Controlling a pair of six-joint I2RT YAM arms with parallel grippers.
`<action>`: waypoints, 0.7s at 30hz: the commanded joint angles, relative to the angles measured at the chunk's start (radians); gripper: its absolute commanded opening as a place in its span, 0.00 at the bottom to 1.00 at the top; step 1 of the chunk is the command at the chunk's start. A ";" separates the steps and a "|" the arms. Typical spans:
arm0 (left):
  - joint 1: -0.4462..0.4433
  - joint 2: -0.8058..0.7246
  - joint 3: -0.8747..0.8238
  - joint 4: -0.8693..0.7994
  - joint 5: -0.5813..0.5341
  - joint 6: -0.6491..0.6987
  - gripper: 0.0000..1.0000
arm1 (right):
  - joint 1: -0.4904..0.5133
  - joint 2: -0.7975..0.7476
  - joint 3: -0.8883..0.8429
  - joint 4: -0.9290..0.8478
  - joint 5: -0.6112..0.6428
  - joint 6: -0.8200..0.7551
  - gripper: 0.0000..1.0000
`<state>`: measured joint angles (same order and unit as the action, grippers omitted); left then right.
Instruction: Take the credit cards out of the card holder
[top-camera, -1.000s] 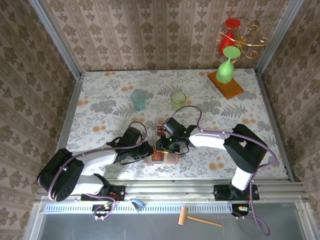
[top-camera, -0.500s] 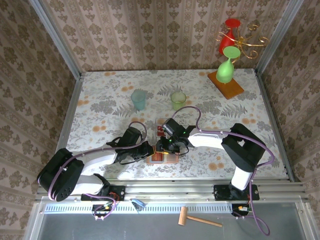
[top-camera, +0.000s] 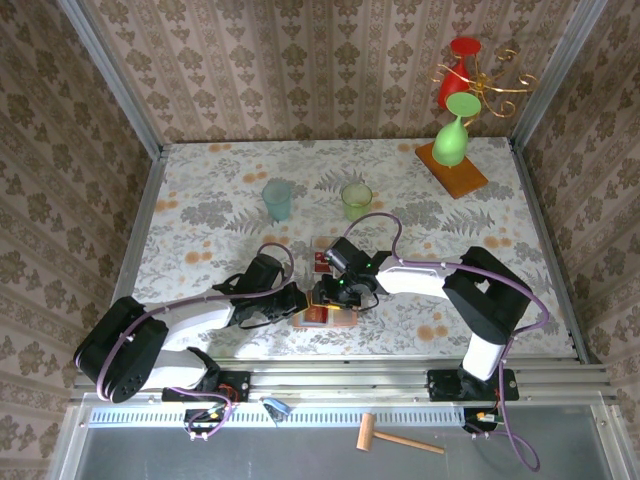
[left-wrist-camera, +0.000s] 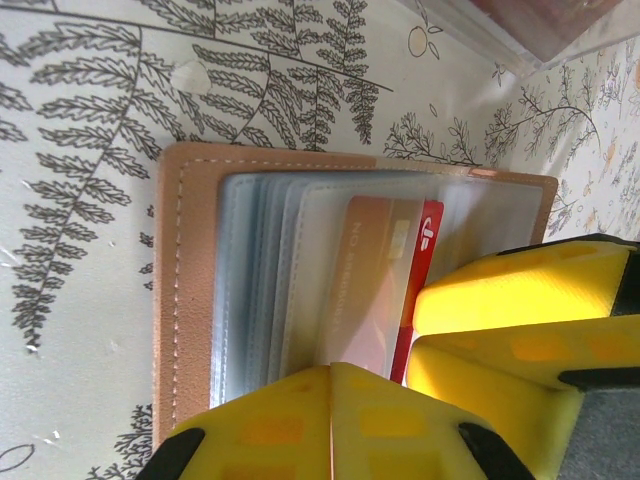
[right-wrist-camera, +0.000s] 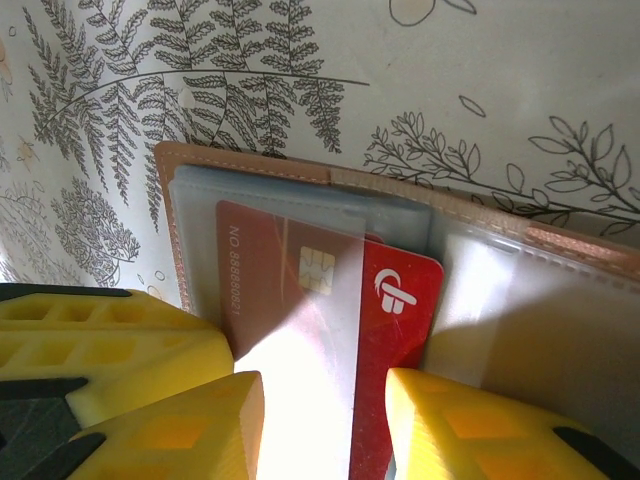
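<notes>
Top view, lower centre: left gripper (top-camera: 298, 301) has its jaws pressed together, tips down on the left end of the card holder (top-camera: 326, 318), apparently pinning it. The holder lies open and flat between the two grippers. Left wrist view: tan cover at frame left, clear sleeves fanning rightward, one red credit card (left-wrist-camera: 428, 232) poking out past a sleeve edge toward the right. Right gripper (top-camera: 336, 292) sits over the holder's right part, so it looks like the nearer arm for the pull. Right wrist view: its fingers (right-wrist-camera: 170, 400) stand partly spread along the bottom edge, with sleeve and card in the gap. Nothing looks pinched. The card's printed number runs top to bottom there, so its long axis seems to point at the gripper. The sleeve's open edge runs the same way, just right of centre, with bare red to its right. My read: the card comes out rightward in that frame, so the jaws need the bare strip, not the sleeve.
</notes>
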<state>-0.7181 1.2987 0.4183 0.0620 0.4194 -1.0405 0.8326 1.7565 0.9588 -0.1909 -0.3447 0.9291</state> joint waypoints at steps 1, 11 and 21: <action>0.005 0.013 -0.018 0.013 -0.002 -0.007 0.08 | 0.008 -0.005 0.014 -0.072 0.038 -0.016 0.38; 0.006 0.014 -0.022 0.018 -0.004 -0.010 0.08 | 0.007 -0.044 0.029 -0.085 0.068 -0.033 0.39; 0.006 0.014 -0.026 0.021 -0.005 -0.010 0.08 | 0.005 -0.037 0.043 -0.099 0.078 -0.055 0.39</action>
<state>-0.7181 1.3029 0.4061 0.0769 0.4191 -1.0405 0.8360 1.7382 0.9749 -0.2508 -0.2985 0.8928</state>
